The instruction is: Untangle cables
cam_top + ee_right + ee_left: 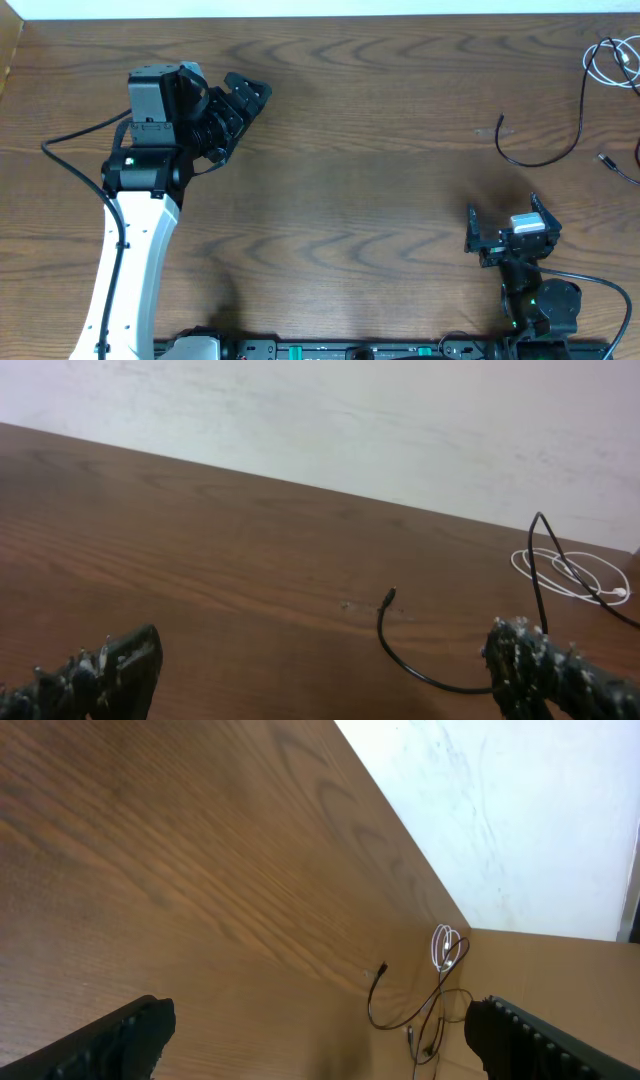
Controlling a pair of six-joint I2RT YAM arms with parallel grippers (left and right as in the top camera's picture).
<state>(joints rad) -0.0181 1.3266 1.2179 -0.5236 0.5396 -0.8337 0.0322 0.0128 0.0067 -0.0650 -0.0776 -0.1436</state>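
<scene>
Left fingers (120,1035) and right fingers (110,665) gape wide, empty — cables (541,164) well apart.

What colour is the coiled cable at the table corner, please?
The coiled cable is white; right wrist view.

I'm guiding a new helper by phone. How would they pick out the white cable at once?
Look to the far right corner of the wooden table, beyond the right arm. The white cable lies there in a small coil near the edge. It is the only pale cord; the black cable nearby sweeps out in one long open curve.
</scene>
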